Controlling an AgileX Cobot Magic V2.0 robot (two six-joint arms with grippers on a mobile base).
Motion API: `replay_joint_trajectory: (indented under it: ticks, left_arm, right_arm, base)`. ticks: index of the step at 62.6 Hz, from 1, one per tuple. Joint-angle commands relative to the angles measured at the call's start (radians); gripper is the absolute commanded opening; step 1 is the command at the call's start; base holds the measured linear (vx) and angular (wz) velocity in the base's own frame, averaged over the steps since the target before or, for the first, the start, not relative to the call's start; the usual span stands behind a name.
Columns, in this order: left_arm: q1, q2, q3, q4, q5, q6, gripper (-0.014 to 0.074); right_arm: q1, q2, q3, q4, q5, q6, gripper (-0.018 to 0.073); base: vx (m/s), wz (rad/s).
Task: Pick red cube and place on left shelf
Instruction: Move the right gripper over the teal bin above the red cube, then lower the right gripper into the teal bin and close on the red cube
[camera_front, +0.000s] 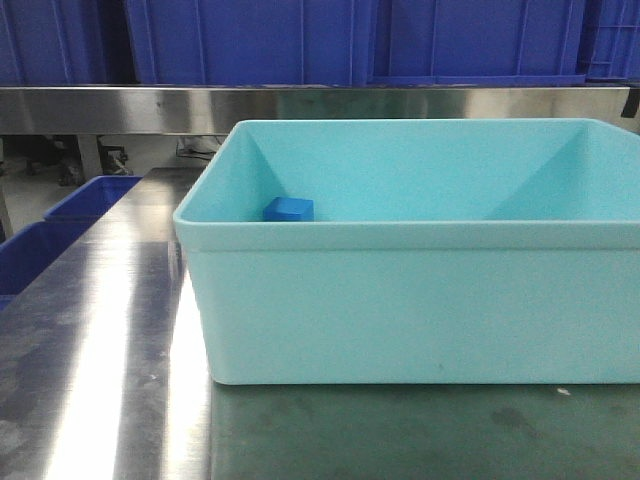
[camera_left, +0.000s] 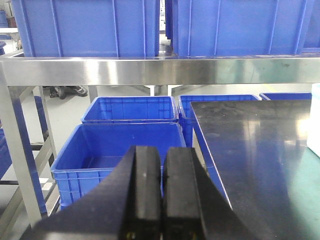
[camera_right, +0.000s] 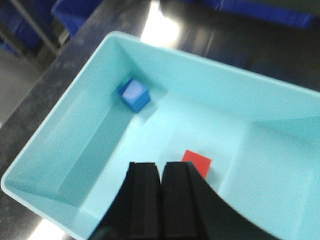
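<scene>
red cube (camera_right: 196, 162) | bright red, lying flat | on floor of teal bin (camera_right: 57, 145) | near its middle

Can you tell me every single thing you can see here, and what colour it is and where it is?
tub: one, light teal, on the table
blue cube: one, blue, inside the tub near a corner
red cube: one, red, on the tub floor, apart from the blue cube
table: one, shiny steel, under the tub
steel shelf: one, silver, behind and above the table
upper crates: several, blue, on the steel shelf
lower crates: several, blue, low down beside the table
left end effector: one, black, shut and empty, beside the table above the lower crates
right end effector: one, black, shut and empty, short of the tub, pointing toward it
</scene>
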Motion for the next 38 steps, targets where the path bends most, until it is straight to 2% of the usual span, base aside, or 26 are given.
replay_joint_trajectory:
  ticks: [1,8,17,20,30,38]
  left_arm:
    - [-0.007,-0.015,0.024,-0.009,-0.077,-0.006,0.0090]
    - [-0.007,-0.015,0.024,-0.009,-0.077,-0.006,0.0090]
    - [-0.007,-0.015,0.024,-0.009,-0.077,-0.006,0.0090]
    - [-0.007,-0.015,0.024,-0.009,-0.077,-0.006,0.0090]
    - [-0.007,-0.015,0.024,-0.009,-0.077,-0.006,0.0090]
    - [-0.007,-0.015,0.024,-0.009,-0.077,-0.006,0.0090]
  right_arm:
    - [0.020,0.087,-0.075,0.007,-0.017,0.017,0.0023]
    - [0.020,0.186,-0.124,-0.015,0.041,0.084,0.0023]
    - [0.020,0.263,-0.167,-0.033,0.075,0.097,0.0054]
    - [0.020,0.275,-0.173,-0.033,0.074,0.097,0.0099]
    - [0.020,0.296,-0.176,-0.033,0.070,0.102,0.0379]
    - [0.019,0.309,-0.174,-0.044,0.070,0.102,0.0498]
  base:
    - [0.00,0.00]
    - [0.00,0.00]
    - [0.00,0.00]
    - [0.00,0.00]
    - [0.00,0.00]
    - [0.00,0.00]
